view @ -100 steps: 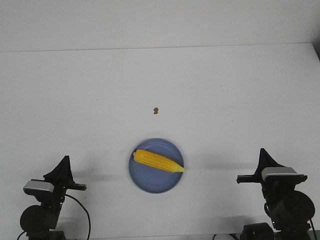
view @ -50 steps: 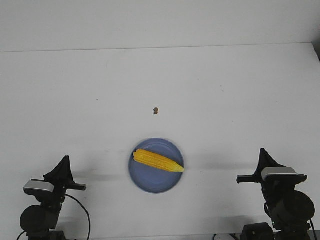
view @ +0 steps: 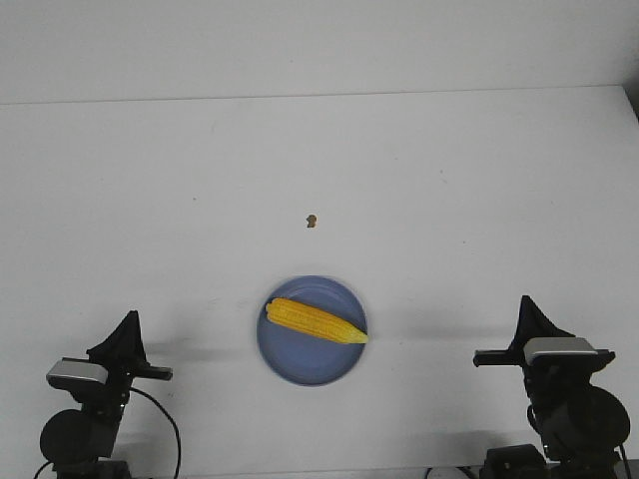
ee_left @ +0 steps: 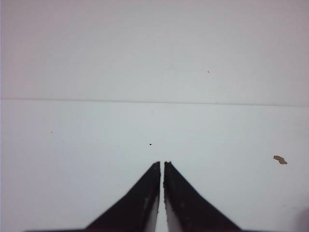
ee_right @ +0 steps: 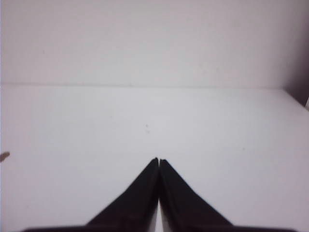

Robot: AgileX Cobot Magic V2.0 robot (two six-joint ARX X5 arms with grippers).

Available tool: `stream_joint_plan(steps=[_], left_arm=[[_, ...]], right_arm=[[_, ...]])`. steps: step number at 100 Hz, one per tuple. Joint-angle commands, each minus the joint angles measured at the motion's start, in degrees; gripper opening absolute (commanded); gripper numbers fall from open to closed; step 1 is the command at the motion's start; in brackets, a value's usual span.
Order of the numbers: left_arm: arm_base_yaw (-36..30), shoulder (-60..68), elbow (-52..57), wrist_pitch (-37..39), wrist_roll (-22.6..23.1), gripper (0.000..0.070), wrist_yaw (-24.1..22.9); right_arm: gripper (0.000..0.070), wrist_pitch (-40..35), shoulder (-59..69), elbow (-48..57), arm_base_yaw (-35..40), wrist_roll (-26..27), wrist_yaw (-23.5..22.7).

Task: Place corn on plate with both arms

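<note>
The yellow corn (view: 315, 320) lies across the round blue plate (view: 296, 359) near the table's front middle, its pointed tip reaching the plate's right rim. My left gripper (view: 127, 321) rests at the front left, well away from the plate, shut with nothing in it; in its wrist view its tips (ee_left: 161, 164) nearly touch over bare table. At the front right, equally far from the plate, my right gripper (view: 524, 303) is shut and empty, tips (ee_right: 159, 160) together. Neither wrist view shows corn, but the left one shows a bit of the plate at its lower right edge.
A tiny brown speck (view: 312, 221) lies on the white table beyond the plate; it also shows as a speck (ee_left: 280, 159) in the left wrist view and a speck (ee_right: 4, 156) at the right wrist view's edge. The table's far edge (view: 319, 97) meets a white wall.
</note>
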Motion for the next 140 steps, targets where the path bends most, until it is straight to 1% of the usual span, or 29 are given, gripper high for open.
stream_joint_plan(steps=[1, 12, 31, 48, 82, 117, 140], left_arm=[[0.1, -0.1, -1.1, 0.5, 0.0, 0.0012, 0.1], [0.1, -0.1, -1.1, 0.5, 0.0, 0.0012, 0.1], [0.1, -0.1, -1.1, 0.5, 0.0, 0.0012, 0.1], [0.1, -0.1, -1.1, 0.5, 0.0, 0.0012, 0.1], [0.1, -0.1, -1.1, 0.5, 0.0, 0.0012, 0.1], [0.1, -0.1, -1.1, 0.5, 0.0, 0.0012, 0.1], [0.1, -0.1, -1.1, 0.5, 0.0, 0.0012, 0.1]], right_arm=[[0.0000, 2.1, -1.4, -1.0, -0.3, -0.4, 0.2], [0.0000, 7.0, -4.9, -4.7, -1.2, -0.4, 0.2], [0.0000, 13.1, -10.8, -12.1, -2.4, -0.4, 0.2], [0.0000, 16.7, -10.6, -17.0, -3.4, -0.3, -1.0], [0.0000, 26.1, -10.6, -25.7, -3.5, -0.3, -0.9], [0.0000, 32.1, -10.6, -29.6, -3.5, -0.3, -0.9], [0.0000, 32.0, -10.6, -29.8, -3.5, -0.4, -0.9]])
